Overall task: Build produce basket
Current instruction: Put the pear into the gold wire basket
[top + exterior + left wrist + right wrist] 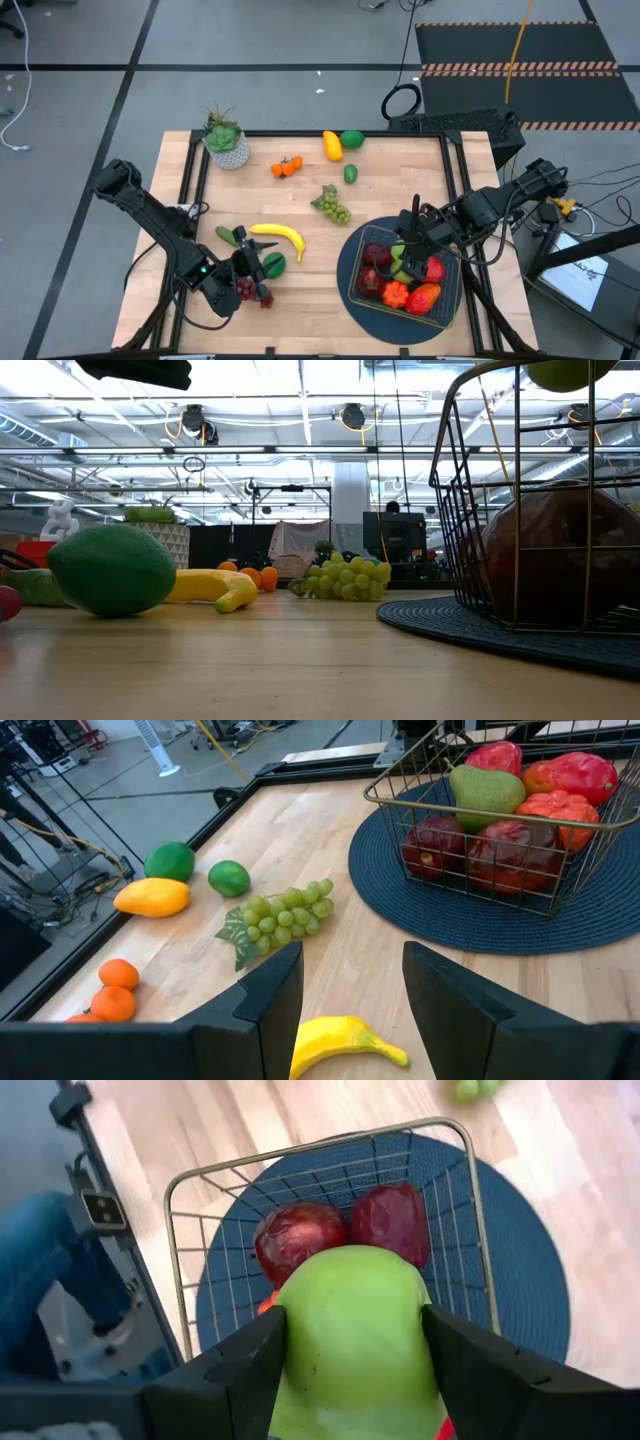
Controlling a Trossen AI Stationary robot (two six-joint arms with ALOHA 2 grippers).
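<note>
Spanning most of the high view, the wooden surface [300,300] carries everything. At lower right of that frame lies the round dark blue mat [350,295], and on it stands the wire basket [452,300], already holding dark red apples [520,845], a green pear, an orange-red ribbed fruit and a red-orange one. The right end effector [405,250] hangs over the basket's upper middle part, clenched on a green pear [355,1340]; in the right wrist view its two dark fingers [250,1365] press the pear's sides, with two red apples and the basket's mesh directly below.

The left end effector [258,265] sits at lower left of the high view, fingers spread and holding nothing. In the left wrist view the yellow banana [340,1042] lies just ahead, between its open fingers [270,995]; in the high view a lime [273,264] is right beside it, purple grapes [252,291] lie just below it, and a cucumber [227,235] lies to the upper left.

Farther up the frame, well apart from both end effectors, lie the green grapes [333,205], a small lime [351,173], a yellow fruit [332,146] touching a green one [352,139], and small oranges [286,167]. A potted plant [226,140] stands at the surface's upper left corner.
</note>
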